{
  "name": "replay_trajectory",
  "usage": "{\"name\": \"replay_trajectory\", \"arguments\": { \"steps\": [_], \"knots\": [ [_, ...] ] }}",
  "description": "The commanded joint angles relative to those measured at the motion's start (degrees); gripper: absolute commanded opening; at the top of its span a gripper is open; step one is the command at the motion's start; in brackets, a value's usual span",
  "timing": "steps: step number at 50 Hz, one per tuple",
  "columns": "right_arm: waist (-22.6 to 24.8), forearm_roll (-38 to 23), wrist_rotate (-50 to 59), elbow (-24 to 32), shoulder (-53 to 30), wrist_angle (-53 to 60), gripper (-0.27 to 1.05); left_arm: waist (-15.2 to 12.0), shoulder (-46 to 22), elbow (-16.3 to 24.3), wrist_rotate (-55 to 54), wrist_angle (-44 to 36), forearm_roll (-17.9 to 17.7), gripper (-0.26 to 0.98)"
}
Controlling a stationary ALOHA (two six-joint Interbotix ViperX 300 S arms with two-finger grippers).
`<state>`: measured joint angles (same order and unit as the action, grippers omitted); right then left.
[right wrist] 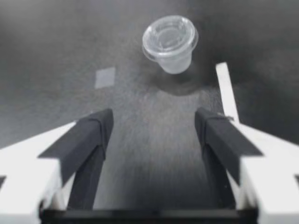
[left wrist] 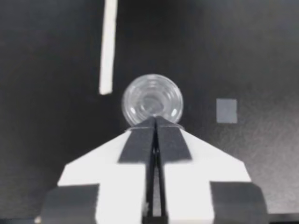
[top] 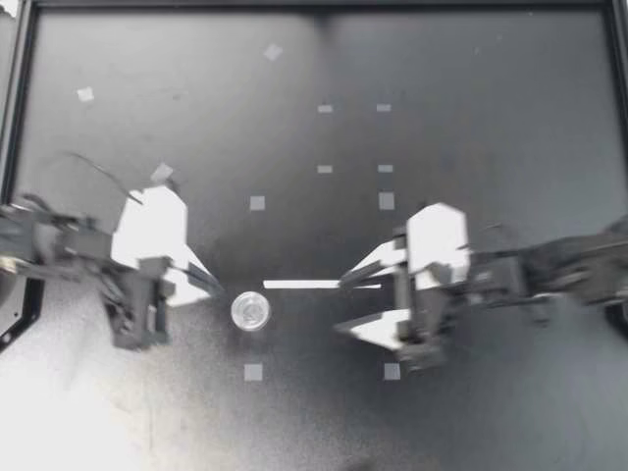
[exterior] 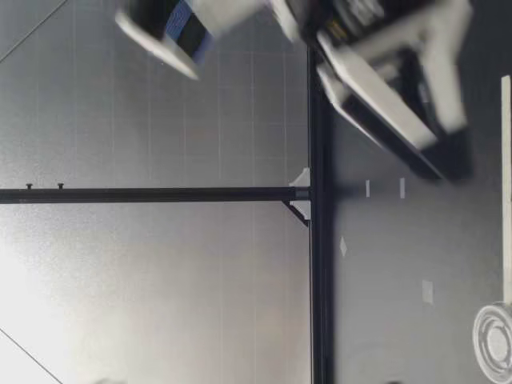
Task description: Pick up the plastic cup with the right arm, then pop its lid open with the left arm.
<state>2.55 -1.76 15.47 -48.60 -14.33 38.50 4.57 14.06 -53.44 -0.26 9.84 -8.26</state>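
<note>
Dark tabletop (top: 471,78), dotted with small tape squares (top: 253,372), fills the top view. A small clear cup (top: 250,311) stands upright near the middle. A thin white strip (top: 299,285) lies flat at about 2 o'clock from it, close by but apart.

The left tool (top: 216,287) is closed with nothing in it. Its tip is just short of the cup, which sits at 4 o'clock from it. In the left wrist view the closed fingers (left wrist: 140,140) point straight at the cup (left wrist: 152,99). I cannot tell whether they touch it.

The right tool (top: 341,304) is spread wide and empty, with the cup at its 9 o'clock. In the right wrist view the cup (right wrist: 170,42) is well ahead of the open fingers (right wrist: 93,135), and the strip (right wrist: 226,91) runs along one of them.

The cup looks like thin plastic, so I judge it very light, smooth and slippery. It would be easy to tip with a nudge and easy to crush. The best hold is probably gentle, across the tapered wall just under the wider rim, from two opposite sides. I cannot tell whether it has a lid.
</note>
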Motion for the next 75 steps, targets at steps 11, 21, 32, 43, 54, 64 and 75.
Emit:
{"name": "replay_trajectory", "arguments": {
  "steps": [11,21,32,43,54,64,75],
  "knots": [
    [-0.2,0.9,-2.7,8.1,-6.9,0.4,0.66,1.0,-4.4,1.5,1.2,-6.3,0.0,-0.02],
    [-0.6,1.1,-2.6,10.7,-9.3,0.4,0.66,1.0,-5.1,0.1,1.1,-10.6,0.1,-0.02],
    [-1.3,1.1,-2.7,12.4,-10.9,0.4,0.66,1.0,-7.8,0.5,1.3,-11.3,0.3,-0.02],
    [-1.4,1.1,-2.7,13.7,-12.0,0.4,0.66,1.0,-8.9,0.6,1.1,-11.2,0.3,-0.02],
    [-1.4,1.0,-2.7,14.2,-12.7,0.4,0.66,1.0,-8.7,0.2,0.6,-11.0,0.3,-0.02],
    [-1.4,1.0,-2.7,14.9,-13.4,0.4,0.66,1.0,-8.8,-0.3,0.5,-10.7,0.3,-0.02],
    [-1.4,0.9,-2.7,15.5,-13.6,0.4,0.66,1.0,-8.6,-0.5,0.4,-10.3,0.3,-0.02]
  ]
}}
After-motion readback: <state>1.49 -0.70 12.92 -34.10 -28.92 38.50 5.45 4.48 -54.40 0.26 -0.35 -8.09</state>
